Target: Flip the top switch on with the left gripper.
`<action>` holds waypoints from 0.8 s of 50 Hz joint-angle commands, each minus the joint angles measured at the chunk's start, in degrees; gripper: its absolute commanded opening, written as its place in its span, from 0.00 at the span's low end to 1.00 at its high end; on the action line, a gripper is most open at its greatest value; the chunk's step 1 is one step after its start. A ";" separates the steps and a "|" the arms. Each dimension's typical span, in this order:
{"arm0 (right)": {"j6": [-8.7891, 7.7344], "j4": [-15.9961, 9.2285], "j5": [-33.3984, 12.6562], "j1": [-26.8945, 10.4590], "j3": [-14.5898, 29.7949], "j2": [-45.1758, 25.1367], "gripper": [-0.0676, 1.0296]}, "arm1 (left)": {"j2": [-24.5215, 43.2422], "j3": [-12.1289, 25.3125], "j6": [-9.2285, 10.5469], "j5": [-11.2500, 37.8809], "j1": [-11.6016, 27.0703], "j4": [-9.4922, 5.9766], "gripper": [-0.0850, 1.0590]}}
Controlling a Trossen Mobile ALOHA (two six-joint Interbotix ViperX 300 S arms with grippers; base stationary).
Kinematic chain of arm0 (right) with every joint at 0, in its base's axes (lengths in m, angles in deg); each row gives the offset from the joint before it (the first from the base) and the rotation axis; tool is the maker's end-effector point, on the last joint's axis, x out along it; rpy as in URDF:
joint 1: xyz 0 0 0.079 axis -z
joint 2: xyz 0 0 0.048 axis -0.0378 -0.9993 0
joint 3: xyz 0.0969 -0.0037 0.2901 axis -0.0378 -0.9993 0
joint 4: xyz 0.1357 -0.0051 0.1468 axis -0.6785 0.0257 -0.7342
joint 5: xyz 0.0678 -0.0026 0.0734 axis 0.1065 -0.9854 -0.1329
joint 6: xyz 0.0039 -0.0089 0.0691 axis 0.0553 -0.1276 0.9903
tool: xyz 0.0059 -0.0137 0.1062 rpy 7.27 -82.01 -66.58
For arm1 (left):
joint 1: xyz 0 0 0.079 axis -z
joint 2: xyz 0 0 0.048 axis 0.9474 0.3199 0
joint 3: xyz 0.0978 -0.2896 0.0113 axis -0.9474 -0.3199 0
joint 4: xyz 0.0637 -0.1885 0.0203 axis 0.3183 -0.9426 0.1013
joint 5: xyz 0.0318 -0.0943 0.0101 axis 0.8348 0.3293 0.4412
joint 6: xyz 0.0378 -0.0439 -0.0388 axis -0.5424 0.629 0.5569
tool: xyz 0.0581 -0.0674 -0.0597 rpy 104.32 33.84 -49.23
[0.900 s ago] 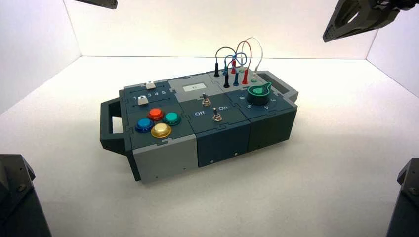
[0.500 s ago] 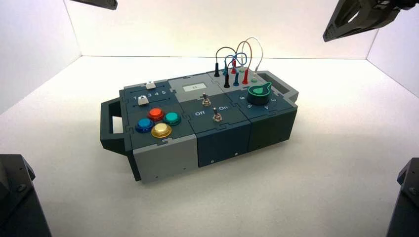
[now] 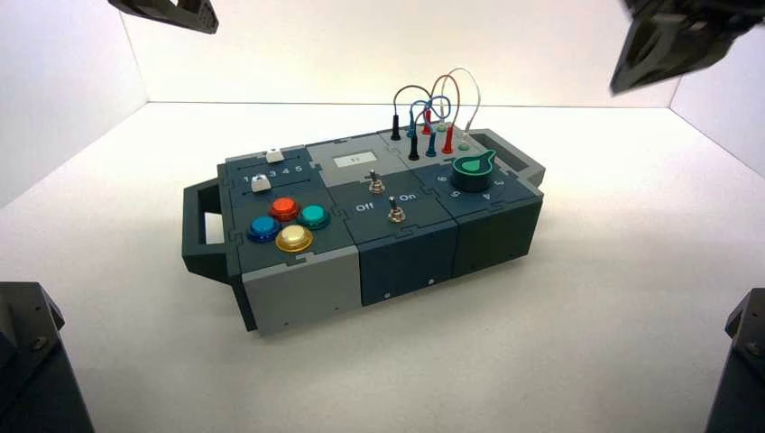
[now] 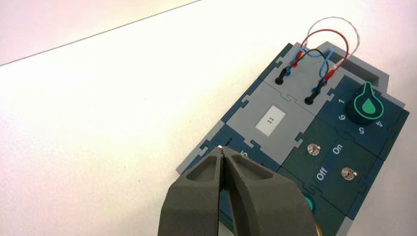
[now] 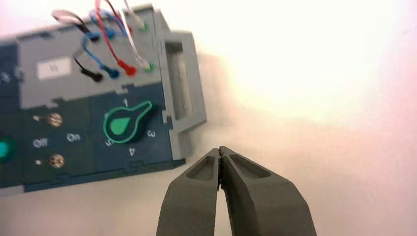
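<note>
The top switch [image 3: 374, 183] is the farther of two small silver toggles in the dark blue "Off/On" panel in the middle of the box [image 3: 298, 289]. It sits beside the small white display. The left wrist view shows the top switch [image 4: 313, 148] from above, ahead of my left gripper [image 4: 223, 150], whose fingers are shut with nothing between them. In the high view my left gripper [image 3: 171, 13] hangs high at the back left, far from the box. My right gripper [image 5: 220, 149] is shut and empty, and it hovers high at the back right [image 3: 663, 45].
Beside the toggles are a green rotary knob [image 3: 471, 169], plugged coloured wires [image 3: 433, 108], several round push buttons [image 3: 287, 223] and two white sliders [image 3: 262, 183]. The box has a handle at each end. White walls enclose the white table.
My left gripper has dropped a little further into the high view. My right gripper has shifted slightly down and to the right. The box and its switches are unchanged.
</note>
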 commanded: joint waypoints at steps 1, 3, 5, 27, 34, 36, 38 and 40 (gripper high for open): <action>0.18 -0.26 0.26 0.35 4.31 -5.89 0.04 | 0.09 1.67 -0.26 -0.35 1.58 -0.53 0.05; 0.26 -0.26 0.53 0.35 5.62 -8.53 0.04 | 0.09 1.67 -0.26 -0.26 2.20 -0.62 0.05; 0.18 -0.26 0.79 0.35 7.29 -11.25 0.04 | 0.09 1.76 -0.26 -0.26 3.08 -0.62 0.05; 0.09 -0.18 1.93 0.35 20.04 -35.77 0.04 | -0.44 2.72 0.18 6.33 9.49 -1.58 0.05; 0.00 -0.18 2.11 0.53 21.18 -40.69 0.04 | -2.46 2.90 0.18 8.70 9.58 -1.67 0.05; 0.00 -0.09 1.93 0.62 21.62 -41.84 0.04 | -3.34 2.90 0.18 9.14 9.67 -1.67 0.05; 0.00 -0.09 1.85 0.70 21.88 -42.45 0.04 | -3.96 2.90 0.18 9.49 9.67 -1.67 0.05; 0.00 -0.09 1.85 0.70 22.15 -43.07 0.04 | -4.75 2.90 0.18 10.02 9.58 -1.67 0.05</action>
